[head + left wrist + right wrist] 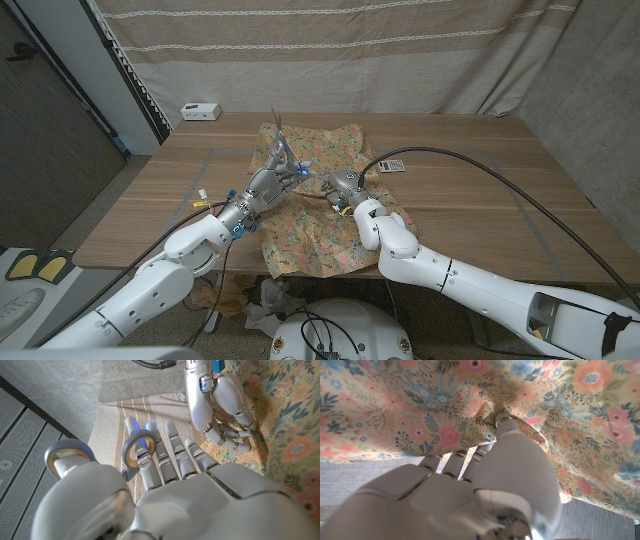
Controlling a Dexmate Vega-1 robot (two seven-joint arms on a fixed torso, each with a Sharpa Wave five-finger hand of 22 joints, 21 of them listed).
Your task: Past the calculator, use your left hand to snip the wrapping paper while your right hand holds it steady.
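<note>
**Scissors raised over floral paper**

Lay rumpled mid-table: yellow floral wrapping paper (312,205), small grey calculator (393,166) at its far right edge. Left hand (262,187) held grey-handled scissors (281,150), blades up. Right hand (346,185) pinched a paper fold.

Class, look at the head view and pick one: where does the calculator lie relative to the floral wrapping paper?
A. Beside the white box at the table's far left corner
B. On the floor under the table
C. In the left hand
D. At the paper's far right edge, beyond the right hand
D: the calculator lies at the far right edge of the wrapping paper, past the right hand that presses on the sheet.
</note>
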